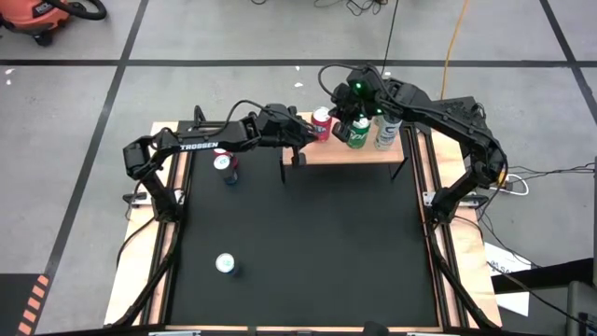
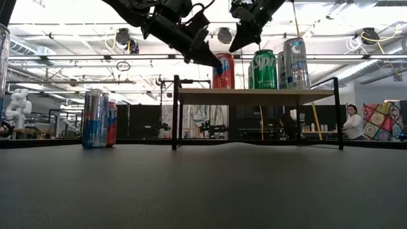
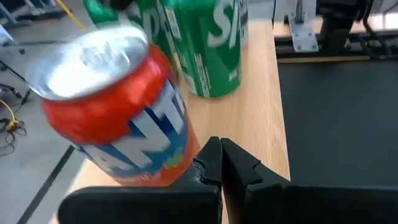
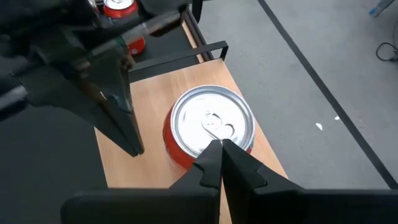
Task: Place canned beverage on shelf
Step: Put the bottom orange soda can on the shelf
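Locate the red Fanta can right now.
In the high view the red Fanta can stands on the shelf at its left end, beside the green can, the left tool alongside it.

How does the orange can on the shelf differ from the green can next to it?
The orange can is orange-red with white lettering; the green can is green. The orange can stands nearer the shelf end where the left gripper sits, the green one toward the middle. Both stand upright on the shelf's wooden top.

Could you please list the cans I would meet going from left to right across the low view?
Blue-and-red can on the table → red can behind it → orange can on the shelf → green can → silver can.
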Tool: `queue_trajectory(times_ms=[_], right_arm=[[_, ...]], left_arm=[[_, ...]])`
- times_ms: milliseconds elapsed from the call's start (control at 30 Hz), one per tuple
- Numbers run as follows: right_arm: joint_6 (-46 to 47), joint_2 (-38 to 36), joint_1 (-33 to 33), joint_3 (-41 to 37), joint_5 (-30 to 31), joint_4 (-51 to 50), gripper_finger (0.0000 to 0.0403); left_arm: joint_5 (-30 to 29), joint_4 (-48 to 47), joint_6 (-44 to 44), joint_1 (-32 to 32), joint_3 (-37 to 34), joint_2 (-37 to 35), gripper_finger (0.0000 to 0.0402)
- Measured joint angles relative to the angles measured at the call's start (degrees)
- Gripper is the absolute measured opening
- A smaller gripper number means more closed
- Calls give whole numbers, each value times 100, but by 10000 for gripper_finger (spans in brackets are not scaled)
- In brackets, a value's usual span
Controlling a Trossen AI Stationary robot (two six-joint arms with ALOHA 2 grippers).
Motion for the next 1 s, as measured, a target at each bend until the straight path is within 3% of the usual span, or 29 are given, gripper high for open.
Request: queue_trajectory(times_ms=[900,1000], right_arm=[[169,20,118,-3,51,97,0],[159,20,118,-3,351,190,0]], left_arm=[[-172,1626,-4,118,2,648,0],[-169,1801,-4,120,2,682,0]])
